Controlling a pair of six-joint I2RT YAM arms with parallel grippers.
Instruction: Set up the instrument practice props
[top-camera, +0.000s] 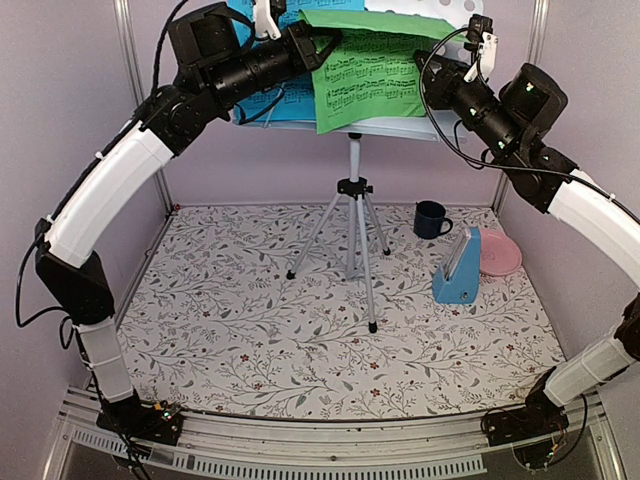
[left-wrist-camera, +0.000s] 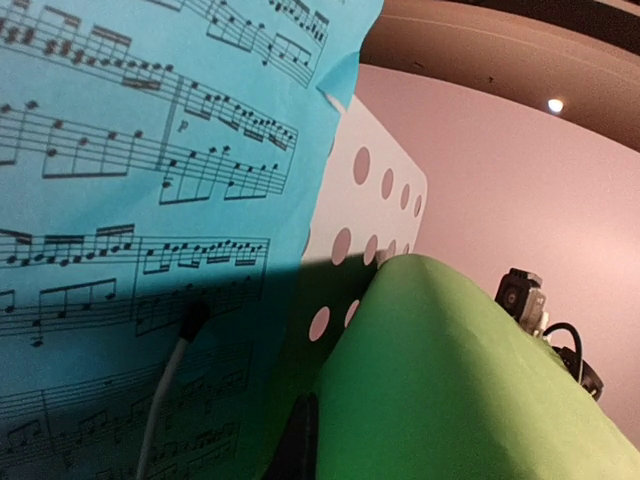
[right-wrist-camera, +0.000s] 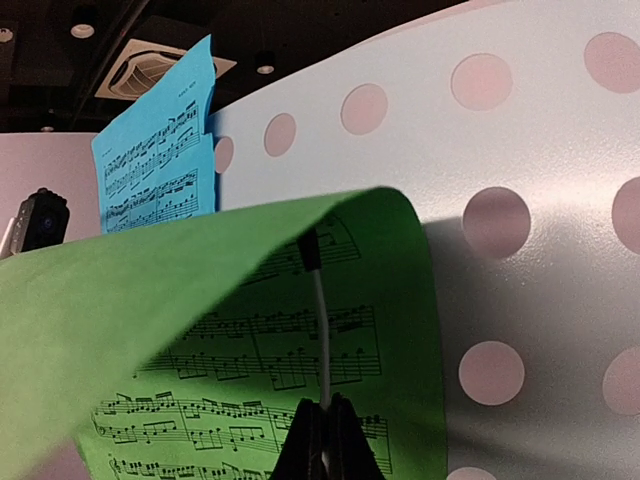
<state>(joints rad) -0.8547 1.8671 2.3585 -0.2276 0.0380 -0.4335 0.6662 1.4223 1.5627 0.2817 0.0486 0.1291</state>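
- The silver tripod (top-camera: 353, 215) stood mid-table with its legs splayed; the floral table (top-camera: 220, 330) lay open in front of it and to its left.
- Right of it, the dark blue mug (top-camera: 430, 219), metronome (top-camera: 458, 272) and pink plate (top-camera: 502, 252) crowded the far corner.
- Above, the stand's desk (top-camera: 400, 127), blue sheet (top-camera: 275, 100) and curled green sheet (top-camera: 365, 75) filled the gap between the left arm (top-camera: 105, 195) and right arm (top-camera: 590, 215).
- Beneath the desk, both sides of the pole stood open.
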